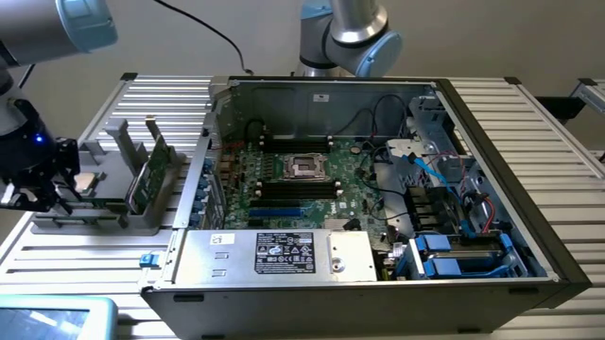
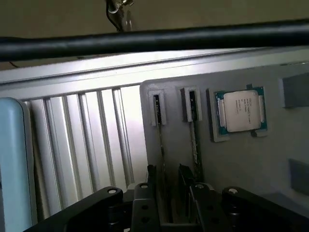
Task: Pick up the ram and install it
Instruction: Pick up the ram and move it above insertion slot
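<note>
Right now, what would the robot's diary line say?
gripper: open, over gray holder | ram: in holder slot, lined up between the fingers, not gripped | install: not done

Holder posts (image 1: 123, 142) hem the ram sticks (image 1: 146, 177); case wall (image 1: 200, 177) blocks 3 o'clock; worktop (image 1: 161, 95) at 6 o'clock open.
</note>
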Robot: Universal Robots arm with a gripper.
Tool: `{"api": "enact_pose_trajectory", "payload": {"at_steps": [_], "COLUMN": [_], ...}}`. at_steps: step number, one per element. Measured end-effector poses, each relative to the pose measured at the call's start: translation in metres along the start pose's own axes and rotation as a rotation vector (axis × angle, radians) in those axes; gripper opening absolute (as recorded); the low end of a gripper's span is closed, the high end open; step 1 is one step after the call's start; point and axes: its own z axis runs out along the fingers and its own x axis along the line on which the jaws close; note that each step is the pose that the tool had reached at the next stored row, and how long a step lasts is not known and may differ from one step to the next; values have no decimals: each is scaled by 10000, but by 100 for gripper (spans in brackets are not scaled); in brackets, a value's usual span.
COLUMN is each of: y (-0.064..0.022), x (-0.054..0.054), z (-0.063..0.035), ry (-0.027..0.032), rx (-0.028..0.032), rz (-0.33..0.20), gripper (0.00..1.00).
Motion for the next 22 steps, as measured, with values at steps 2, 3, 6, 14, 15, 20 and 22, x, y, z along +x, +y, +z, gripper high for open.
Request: {"api": "enact_pose_trajectory", "payload": {"at_steps": [2,3,6,14,15,20,22], "y": [-1,-1,-2,2,2,1,1], "x": [1,1,4,27,30,33,33], "z": [27,43,86,170,185,204,210], "ry": [14,19,23,20,19,15,14], "rx": [-5,-8,-6,23,32,53,66], "rz": [-260,-349,-427,-428,-429,-431,-431], "gripper": [32,32,32,32,32,32,32]}}
